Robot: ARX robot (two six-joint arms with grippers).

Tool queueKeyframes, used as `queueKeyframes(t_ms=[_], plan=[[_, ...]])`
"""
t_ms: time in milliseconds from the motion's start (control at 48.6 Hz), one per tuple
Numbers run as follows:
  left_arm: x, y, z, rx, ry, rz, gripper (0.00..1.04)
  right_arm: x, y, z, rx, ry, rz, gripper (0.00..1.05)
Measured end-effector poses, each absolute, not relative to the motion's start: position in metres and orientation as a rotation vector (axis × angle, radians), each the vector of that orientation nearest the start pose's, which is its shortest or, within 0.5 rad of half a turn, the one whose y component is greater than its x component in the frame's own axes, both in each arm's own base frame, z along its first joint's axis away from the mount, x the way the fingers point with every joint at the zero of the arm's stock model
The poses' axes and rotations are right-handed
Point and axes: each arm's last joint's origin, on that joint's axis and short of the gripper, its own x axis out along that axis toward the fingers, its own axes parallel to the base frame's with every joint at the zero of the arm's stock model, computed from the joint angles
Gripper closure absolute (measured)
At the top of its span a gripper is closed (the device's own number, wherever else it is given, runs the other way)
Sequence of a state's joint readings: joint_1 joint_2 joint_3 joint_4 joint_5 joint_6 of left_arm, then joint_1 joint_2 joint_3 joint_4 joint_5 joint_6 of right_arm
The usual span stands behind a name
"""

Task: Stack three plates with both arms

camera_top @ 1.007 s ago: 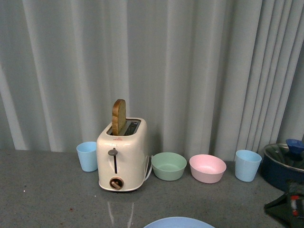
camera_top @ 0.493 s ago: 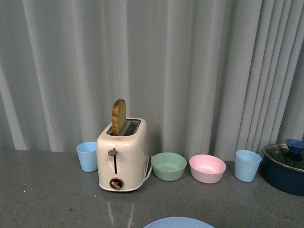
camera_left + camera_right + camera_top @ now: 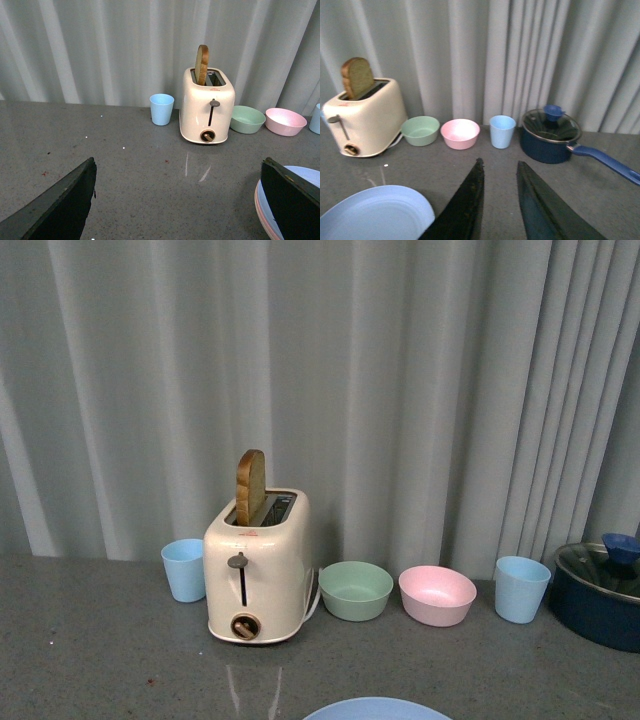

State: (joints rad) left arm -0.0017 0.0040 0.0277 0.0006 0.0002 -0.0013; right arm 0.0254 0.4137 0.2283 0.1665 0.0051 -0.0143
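My right arm has dropped out of the front view since a second ago, so I judge the stacking done. The blue plate (image 3: 300, 176) tops a pink-rimmed one, right of the toaster (image 3: 206, 106) on the bench (image 3: 125, 170). Left tool (image 3: 177, 210) is spread wide, empty; right tool (image 3: 497, 200) has a narrow gap, holding nothing.

The light blue plate (image 3: 375, 212) is seen lying flat on the grey table, topmost. A pink plate (image 3: 263, 217) is glimpsed beneath its rim; cream cannot be told.
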Motion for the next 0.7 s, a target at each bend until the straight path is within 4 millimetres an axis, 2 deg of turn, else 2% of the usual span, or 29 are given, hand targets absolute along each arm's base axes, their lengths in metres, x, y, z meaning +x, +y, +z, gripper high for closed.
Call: queueKeyframes(t_ms=[103, 329, 699], plan=[[0.096, 0.000, 0.173, -0.001, -0.024, -0.001, 0.07, 0.122, 0.000, 0.212, -0.012, 0.007, -0.001, 1.02], [0.096, 0.000, 0.173, -0.001, -0.024, -0.002, 0.07, 0.116, 0.000, 0.194, -0.011, 0.007, 0.001, 1.02], [0.096, 0.000, 0.173, -0.001, -0.024, -0.002, 0.07, 0.110, 0.000, 0.181, -0.010, 0.002, 0.001, 1.02]])
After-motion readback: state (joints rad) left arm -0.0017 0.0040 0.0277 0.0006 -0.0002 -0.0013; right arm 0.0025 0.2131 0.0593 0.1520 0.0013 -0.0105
